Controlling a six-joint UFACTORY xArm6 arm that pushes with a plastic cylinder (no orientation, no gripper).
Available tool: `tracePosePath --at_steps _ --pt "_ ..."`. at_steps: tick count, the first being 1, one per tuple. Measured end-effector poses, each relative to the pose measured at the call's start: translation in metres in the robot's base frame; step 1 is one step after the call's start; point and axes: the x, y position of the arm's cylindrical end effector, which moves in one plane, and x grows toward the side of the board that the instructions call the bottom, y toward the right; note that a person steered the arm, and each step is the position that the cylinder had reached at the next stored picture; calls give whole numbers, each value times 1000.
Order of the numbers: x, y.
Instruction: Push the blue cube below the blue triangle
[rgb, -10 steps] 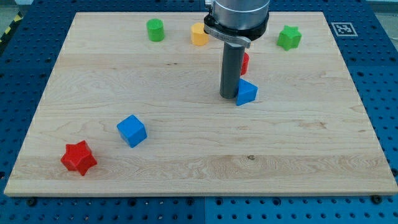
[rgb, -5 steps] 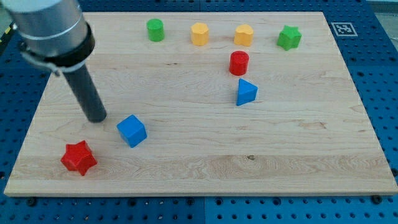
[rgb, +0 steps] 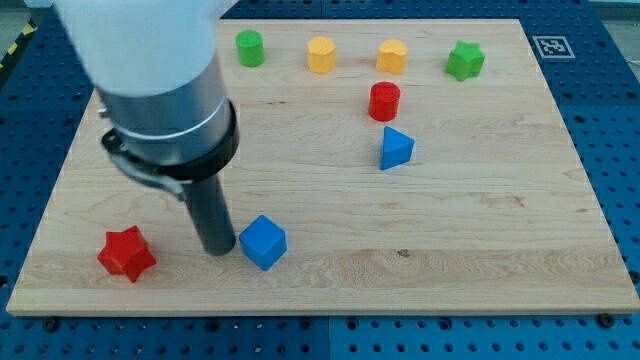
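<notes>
- A pale wooden desk (rgb: 480, 260) fills most of the view, lying on a blue perforated surface (rgb: 615, 120).
- The arm carries no pincer; it ends in a straight dark rod (rgb: 210, 215) hanging from a wide grey and white body at the view's upper left.
- My tip (rgb: 218, 250) rests on the desk in the lower left part of the board, touching or just beside the left face of the blue cube (rgb: 263, 242).
- The blue cube sits on the desk at the view's lower left of centre, turned slightly so one corner faces the view's bottom.
- The blue triangle (rgb: 396, 148) lies well apart from the cube, up and to the view's right, near the middle of the board.
- A red cylinder (rgb: 384, 101) stands just above the blue triangle, close to it but not touching.
- A red star (rgb: 127, 253) lies near the view's lower left corner, to the left of my tip, with a small gap between them.
- Along the view's top edge, from left to right, stand a green cylinder (rgb: 250, 47), a yellow block (rgb: 321, 54), a second yellow block (rgb: 392, 56) and a green star (rgb: 465, 60).
- A black and white square marker (rgb: 551, 45) sits just off the board's upper right corner.
</notes>
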Motion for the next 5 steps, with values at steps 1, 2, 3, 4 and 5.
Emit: tracePosePath --at_steps 1,2,3,4,5 --pt "9 0" --pt "8 17" --pt "5 38" --pt "-4 49" --pt "-14 58"
